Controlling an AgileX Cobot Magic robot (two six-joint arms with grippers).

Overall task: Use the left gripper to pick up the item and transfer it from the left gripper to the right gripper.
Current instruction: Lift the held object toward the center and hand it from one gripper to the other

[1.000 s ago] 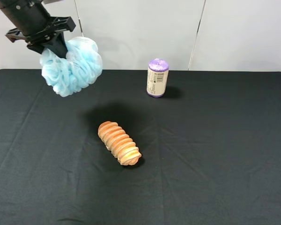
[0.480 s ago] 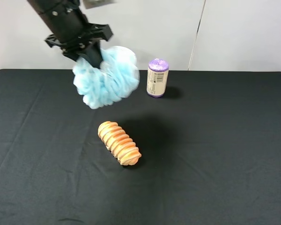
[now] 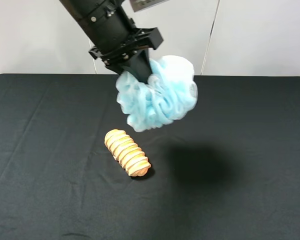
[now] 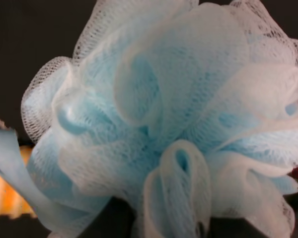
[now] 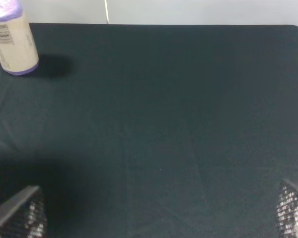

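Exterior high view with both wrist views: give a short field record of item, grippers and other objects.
item: light-blue mesh pouf, held above the table
left gripper: shut on the pouf
right gripper: open, empty, over bare table
handover: not yet begun
orange ridged oblong: lying on the table, untouched
purple-capped canister: upright, seen only in right wrist view

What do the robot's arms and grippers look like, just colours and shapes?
The left arm is glossy black and cylindrical, with a pale tag on it. The left gripper has a broad black crossbar and tapering wedge-shaped black fingers. Of the right gripper only two fingertips show, dark with a fine grey mesh-like texture.
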